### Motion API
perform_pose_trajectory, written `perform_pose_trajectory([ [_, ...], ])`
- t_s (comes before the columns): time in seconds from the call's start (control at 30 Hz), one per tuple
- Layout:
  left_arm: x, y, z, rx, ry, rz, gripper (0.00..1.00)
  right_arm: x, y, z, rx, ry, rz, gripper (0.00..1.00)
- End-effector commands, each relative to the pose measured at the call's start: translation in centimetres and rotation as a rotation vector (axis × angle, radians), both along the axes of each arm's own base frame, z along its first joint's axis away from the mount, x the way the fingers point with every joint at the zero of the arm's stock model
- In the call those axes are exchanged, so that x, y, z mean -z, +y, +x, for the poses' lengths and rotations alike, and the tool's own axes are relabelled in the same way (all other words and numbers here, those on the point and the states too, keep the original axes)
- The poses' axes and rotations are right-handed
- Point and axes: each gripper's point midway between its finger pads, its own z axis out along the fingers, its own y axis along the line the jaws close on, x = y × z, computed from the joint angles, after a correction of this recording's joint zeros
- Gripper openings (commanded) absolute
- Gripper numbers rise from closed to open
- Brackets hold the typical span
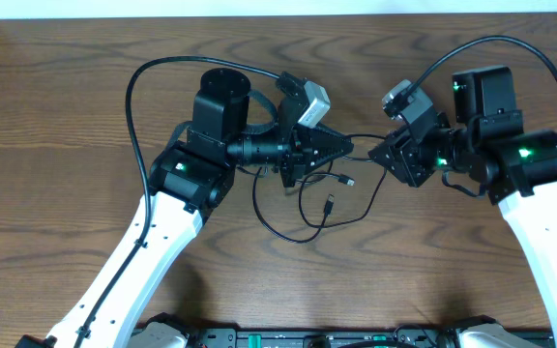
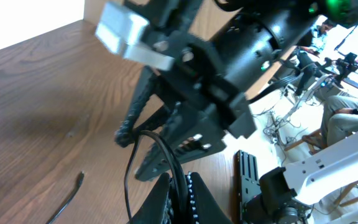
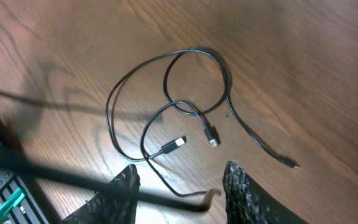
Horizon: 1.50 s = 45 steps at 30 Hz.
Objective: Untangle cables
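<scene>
— How did you look?
— My arms (image 1: 148,246) were white-shelled, with black joints (image 1: 222,101), green lights (image 1: 183,166), thick black cables (image 1: 135,92).
— And further out?
— My left end effector (image 2: 178,186) and right end effector (image 3: 179,183) were black, ridged.

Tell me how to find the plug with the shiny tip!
Look at the wooden table, in the middle between the left arm and right arm, where thin black cords loop. Two small plugs lie close together there; yours is the longer plug with the pale shiny tip, not the shorter dark plug.
</scene>
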Motion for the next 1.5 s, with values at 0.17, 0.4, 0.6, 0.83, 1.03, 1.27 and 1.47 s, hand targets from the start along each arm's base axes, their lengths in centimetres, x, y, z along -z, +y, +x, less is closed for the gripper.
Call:
perform_pose_trajectory([
  [0.17,-1.6,0.5,-1.5,0.025,-0.027,-0.029,0.08,0.9,0.3,1.3,-0.010,0.005,-0.012,0.01],
  [0.4,-1.9,0.7,-1.7,0.020,-0.036,-0.030,0.10,0.8,-0.8,2.1,0.085,-0.004,-0.048,0.01],
  [0.6,0.9,1.3,-0.5,-0.073,0.011,0.076,0.43,0.3,-5.9,3.8,0.423,-0.033,-0.190,0.01],
  [0.83,3.8,2.3,-1.0,-0.086,0.041,0.190,0.44,-3.2,-8.8,4.3,0.575,-0.063,-0.172,0.01],
  [1.03,5.1,2.9,-1.1,-0.113,0.078,0.248,0.44,-6.7,-12.9,4.3,0.698,-0.105,-0.179,0.01],
  [1.27,5.9,3.3,-0.6,-0.148,0.084,0.286,0.44,-11.3,-19.2,3.5,0.905,-0.170,-0.165,0.01],
  [1.47,6.7,3.4,-0.1,-0.163,0.096,0.308,0.44,-16.4,-21.6,2.9,0.972,-0.281,-0.085,0.01],
])
